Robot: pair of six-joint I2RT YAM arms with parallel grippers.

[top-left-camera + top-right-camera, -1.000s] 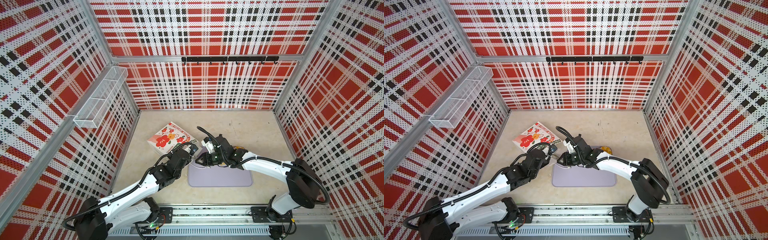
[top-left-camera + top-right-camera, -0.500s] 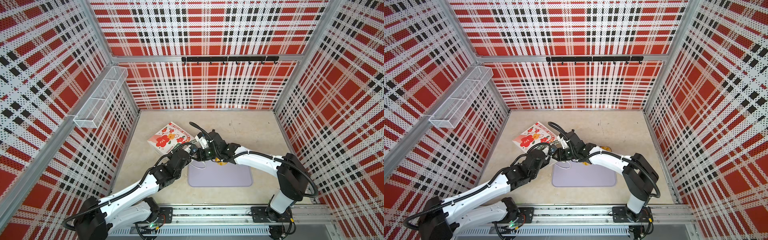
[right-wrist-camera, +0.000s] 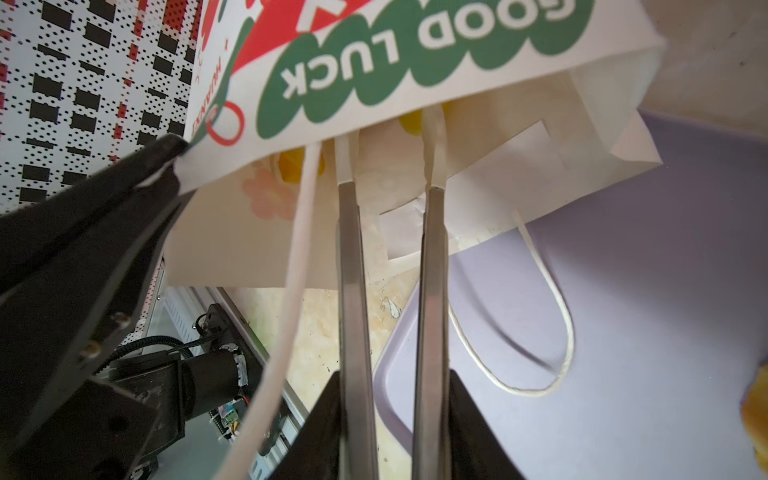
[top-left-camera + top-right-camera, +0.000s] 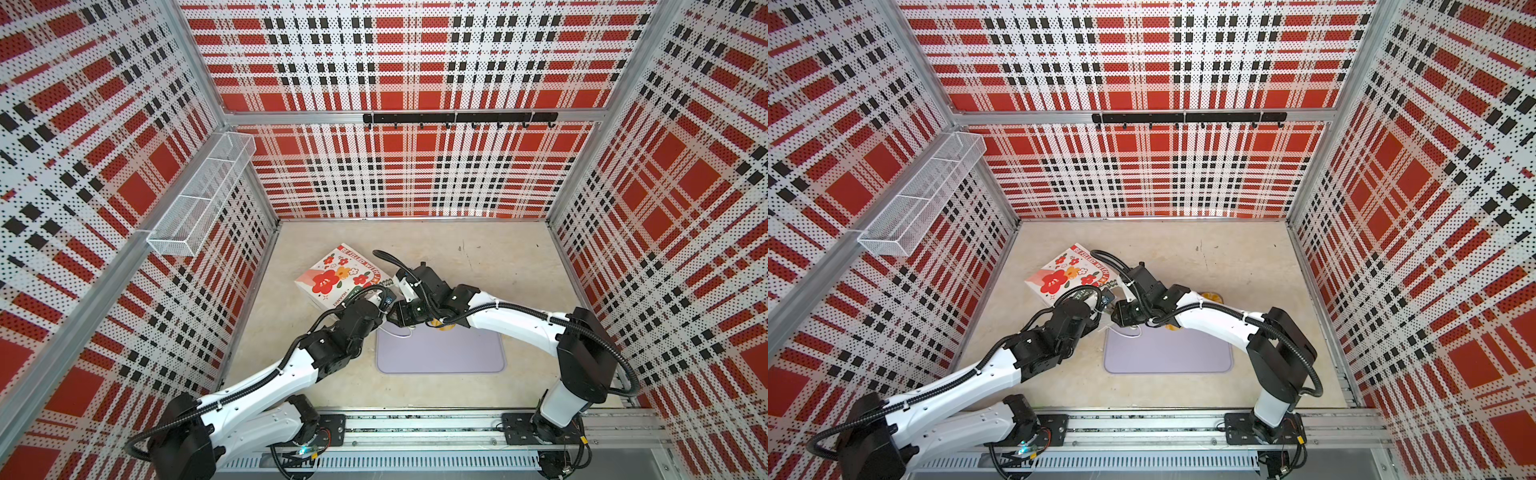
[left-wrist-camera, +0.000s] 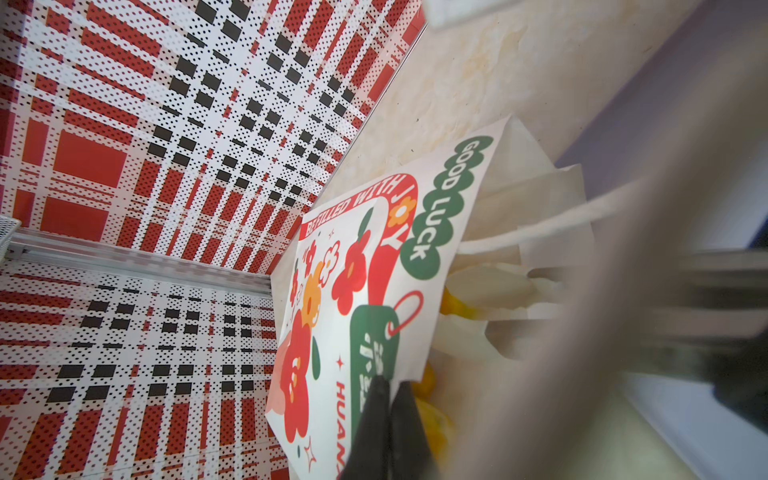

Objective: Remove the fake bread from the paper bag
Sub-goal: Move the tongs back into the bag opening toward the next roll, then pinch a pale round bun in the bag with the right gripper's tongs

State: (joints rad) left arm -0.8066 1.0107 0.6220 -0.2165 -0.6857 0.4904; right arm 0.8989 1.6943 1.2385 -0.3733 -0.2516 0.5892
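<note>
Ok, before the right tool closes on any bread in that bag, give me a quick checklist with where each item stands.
1. Bag mouth held open: ok, the left tool is shut on the upper rim of the paper bag.
2. Mouth entered: ok, the right tool is inside, jaws slightly apart.
3. Target in reach: ok, yellow fake bread shows just inside.
4. Bread between the jaws: not ok, none there.
5. Fingers clear of snags: not ok, a cord handle hangs right beside one.
6. Drop spot: ok, the lavender tray has bare room.
</note>
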